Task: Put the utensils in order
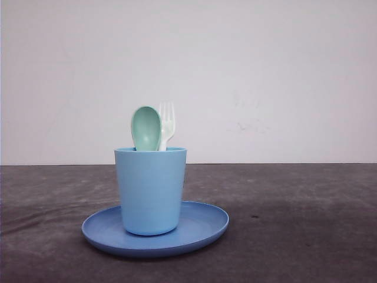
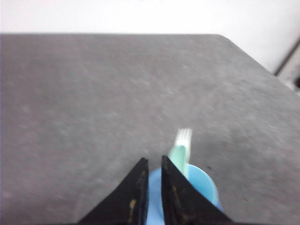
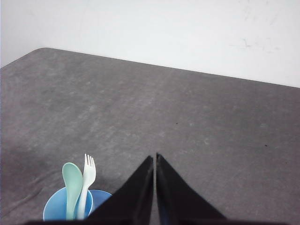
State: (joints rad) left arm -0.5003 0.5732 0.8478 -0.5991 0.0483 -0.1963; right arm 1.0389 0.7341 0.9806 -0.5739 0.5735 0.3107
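Note:
The mint-green spoon (image 1: 146, 128) and the white fork (image 1: 167, 121) stand upright, heads up, inside the light blue cup (image 1: 151, 188), which sits on the blue round plate (image 1: 203, 224). In the left wrist view my left gripper (image 2: 153, 159) hovers above the cup (image 2: 204, 183), slightly open with nothing between its fingers; the spoon (image 2: 178, 157) and fork (image 2: 184, 136) rise just beside one finger. My right gripper (image 3: 154, 155) is shut and empty, off to the side of the cup (image 3: 54, 211), spoon (image 3: 71, 180) and fork (image 3: 88, 173).
The dark grey table (image 1: 294, 224) stretches bare around the plate, with a white wall (image 1: 265, 76) behind it. A rounded table corner (image 2: 225, 40) appears in the left wrist view.

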